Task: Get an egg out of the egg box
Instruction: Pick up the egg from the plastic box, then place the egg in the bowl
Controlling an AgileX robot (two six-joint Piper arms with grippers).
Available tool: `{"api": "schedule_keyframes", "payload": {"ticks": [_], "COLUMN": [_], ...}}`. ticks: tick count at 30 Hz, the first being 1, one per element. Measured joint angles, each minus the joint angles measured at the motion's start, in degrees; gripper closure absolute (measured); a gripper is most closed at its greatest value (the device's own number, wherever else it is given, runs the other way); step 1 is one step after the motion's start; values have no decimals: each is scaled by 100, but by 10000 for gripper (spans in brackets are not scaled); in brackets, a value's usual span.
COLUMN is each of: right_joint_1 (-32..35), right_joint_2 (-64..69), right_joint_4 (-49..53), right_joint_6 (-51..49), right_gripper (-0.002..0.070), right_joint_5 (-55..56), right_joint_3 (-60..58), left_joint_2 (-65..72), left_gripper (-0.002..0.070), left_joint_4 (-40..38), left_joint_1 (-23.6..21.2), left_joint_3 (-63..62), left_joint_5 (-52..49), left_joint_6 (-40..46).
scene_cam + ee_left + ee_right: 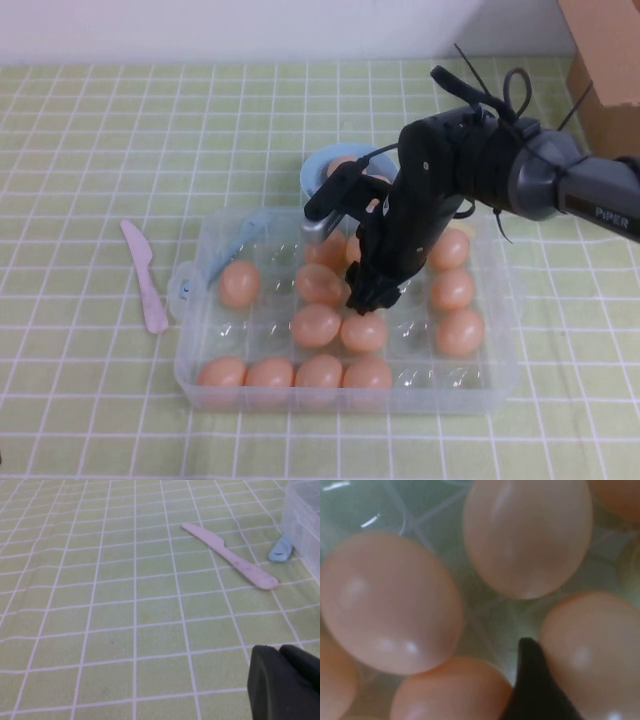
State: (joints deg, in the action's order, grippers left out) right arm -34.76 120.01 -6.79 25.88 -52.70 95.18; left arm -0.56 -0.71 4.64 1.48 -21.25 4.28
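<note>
I am reaching my right gripper [365,297] down into the egg box [480,385], which is sitting near the middle of the green checked table [90,120]. My fingertips are pointing into the middle of the tray, just above the cluster of eggs there. The egg [363,332] nearest them is lying in its cell directly below the tips, with others touching distance away on either side. In my right wrist view one dark fingertip [532,690] is showing low between eggs, close beside the egg [592,650] next to it; I cannot tell whether my fingers are spread or pressed together, and I am not seeing any egg held between them.

A light-blue bowl [318,168] is standing just behind the box, with an egg in it, partly hidden by my right arm. A pink plastic knife [146,276] is lying on the table just left of the box.

My left gripper [285,682] is hovering over bare table well to the left; only a dark edge of it is showing, so I cannot tell its state.
</note>
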Motion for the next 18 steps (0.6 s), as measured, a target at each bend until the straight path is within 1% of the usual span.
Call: {"api": "schedule_keyframes", "payload": {"ticks": [1,7,11,14,18], "right_joint_1": [0,-13,-37,17,248], "right_joint_2": [0,-80,-221,-261,-59], "right_joint_4": [10,77,361,717,804], "right_joint_6": [-13,-314,-544,-698,-775], "right_gripper": [311,309,309,309,309], "right_joint_5": [-64,-763,-754,-203,598], "right_joint_3": [41,873,1599,1881,1928], "left_joint_2": [0,0,0,0,0], "left_gripper": [679,680,679,679,680], "left_joint_4": [0,0,0,0,0], "left_joint_1": [0,0,0,0,0], "left_joint_3": [0,0,0,0,0], "left_joint_5": [0,0,0,0,0], "left_joint_6": [0,0,0,0,0]}}
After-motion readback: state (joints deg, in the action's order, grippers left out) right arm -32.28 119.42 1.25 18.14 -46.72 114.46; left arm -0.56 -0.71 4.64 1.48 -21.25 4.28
